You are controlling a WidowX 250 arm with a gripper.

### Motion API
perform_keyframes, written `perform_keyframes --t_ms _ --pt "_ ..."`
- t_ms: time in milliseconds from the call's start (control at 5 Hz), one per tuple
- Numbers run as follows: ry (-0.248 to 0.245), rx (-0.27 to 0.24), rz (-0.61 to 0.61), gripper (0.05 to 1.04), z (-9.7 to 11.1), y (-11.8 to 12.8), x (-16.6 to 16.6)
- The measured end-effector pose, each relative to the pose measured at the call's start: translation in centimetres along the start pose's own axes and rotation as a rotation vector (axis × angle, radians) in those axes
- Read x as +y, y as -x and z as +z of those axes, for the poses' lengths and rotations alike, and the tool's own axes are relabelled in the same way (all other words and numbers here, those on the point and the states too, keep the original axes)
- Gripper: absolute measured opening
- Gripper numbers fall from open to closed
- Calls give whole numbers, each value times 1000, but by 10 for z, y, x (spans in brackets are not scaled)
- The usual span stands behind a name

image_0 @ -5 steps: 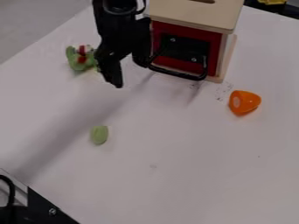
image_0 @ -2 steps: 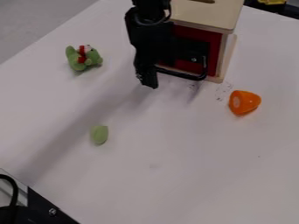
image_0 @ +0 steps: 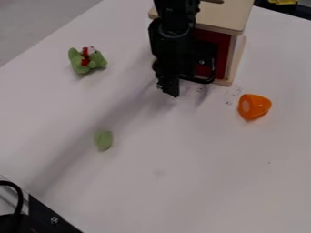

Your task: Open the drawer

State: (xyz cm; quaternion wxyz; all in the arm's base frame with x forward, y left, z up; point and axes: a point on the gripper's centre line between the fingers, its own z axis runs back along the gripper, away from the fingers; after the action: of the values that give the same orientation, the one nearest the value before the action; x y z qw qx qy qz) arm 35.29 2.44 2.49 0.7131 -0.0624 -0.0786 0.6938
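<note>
The black gripper (image_0: pixel 173 91) hangs low in front of the red drawer front (image_0: pixel 223 50), at the left part of the black handle (image_0: pixel 203 80). It covers the left side of the drawer and of the handle; whether it touches the handle I cannot tell. The drawer belongs to a small wooden box with a pale top (image_0: pixel 224 17), at the top of the view. The drawer is shut, its front flush with the box.
A green plush toy (image_0: pixel 91 61) with red trim lies left of the gripper. An orange piece (image_0: pixel 254 107) is right of the box, and a pale green piece (image_0: pixel 103 140) lies at centre left. Black and metal hardware (image_0: pixel 45 217) stands at the lower left corner.
From left of the box, the gripper has moved right across the drawer front to the handle. The green toy, partly covered before, now shows whole. The box has not visibly moved.
</note>
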Motion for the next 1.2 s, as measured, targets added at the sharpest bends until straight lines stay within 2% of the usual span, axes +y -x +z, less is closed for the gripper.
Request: perform_keyframes --t_ms 200,400,600,1200 --pt "-13 9 1 389 -1 5 5" --pt "-31 33 34 200 2 10 14" --pt "-9 41 49 157 14 11 17" --pt "-14 25 70 145 26 19 64"
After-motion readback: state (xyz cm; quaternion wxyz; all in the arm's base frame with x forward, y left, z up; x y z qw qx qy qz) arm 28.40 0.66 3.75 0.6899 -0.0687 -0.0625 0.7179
